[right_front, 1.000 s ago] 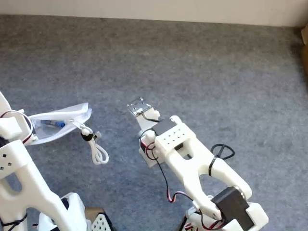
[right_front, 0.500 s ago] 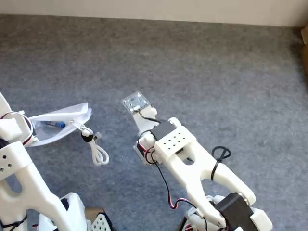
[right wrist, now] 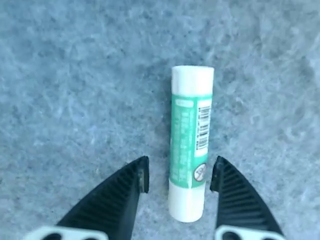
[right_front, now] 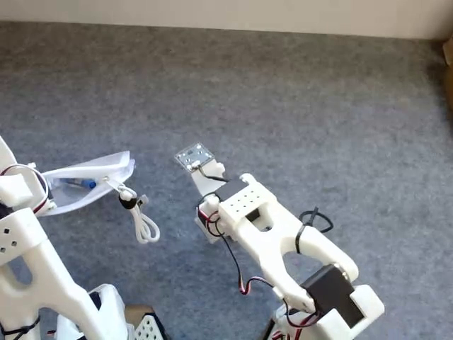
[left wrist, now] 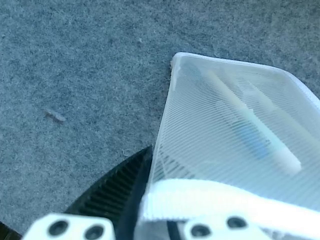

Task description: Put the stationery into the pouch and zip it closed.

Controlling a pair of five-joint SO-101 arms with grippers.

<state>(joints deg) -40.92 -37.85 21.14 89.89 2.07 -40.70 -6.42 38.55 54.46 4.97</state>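
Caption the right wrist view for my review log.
Right gripper, jaws open, straddles a green-and-white glue stick lying on the grey surface.

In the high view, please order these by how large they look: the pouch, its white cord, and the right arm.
1. right arm, though it is nearer the camera, so this is unsure
2. pouch
3. white cord

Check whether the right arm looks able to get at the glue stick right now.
Probably yes. The right arm has its jaws open on either side of the glue stick, which lies flat on the grey surface with nothing over it.
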